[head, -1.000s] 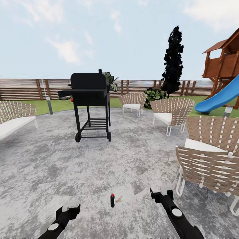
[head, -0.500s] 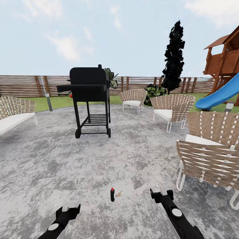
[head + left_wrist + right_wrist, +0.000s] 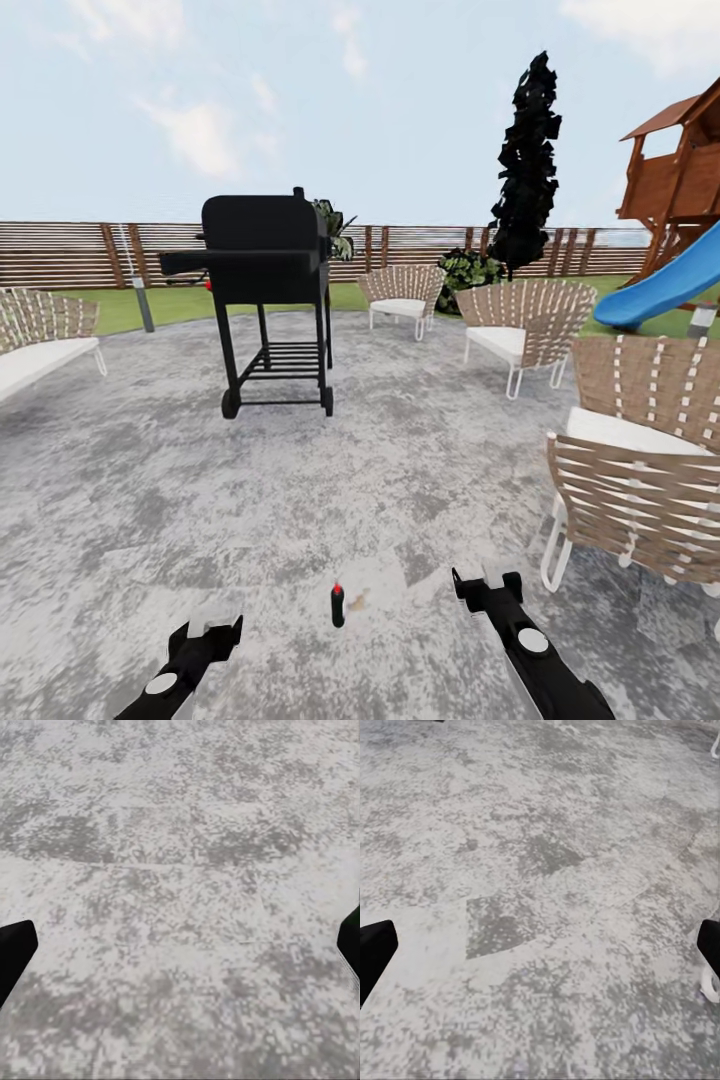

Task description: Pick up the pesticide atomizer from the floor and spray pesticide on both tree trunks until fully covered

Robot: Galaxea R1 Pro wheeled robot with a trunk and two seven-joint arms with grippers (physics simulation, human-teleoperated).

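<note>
Evidently nothing is done: the pesticide atomizer (image 3: 338, 606) stands unpicked on grey paving between the wide-open left gripper (image 3: 214, 629) and wide-open right gripper (image 3: 487, 581).

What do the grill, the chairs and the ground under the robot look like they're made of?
The grill looks like matte black painted metal, thin tube legs on wheels. The chairs appear to be woven tan straps on white tubular frames, with white cushions. The paving reads as mottled grey stone or concrete, speckled, with faint slab seams.

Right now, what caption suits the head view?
Small dark red-topped bottle stands on grey paving between both open grippers, left and right, grill beyond.
</note>
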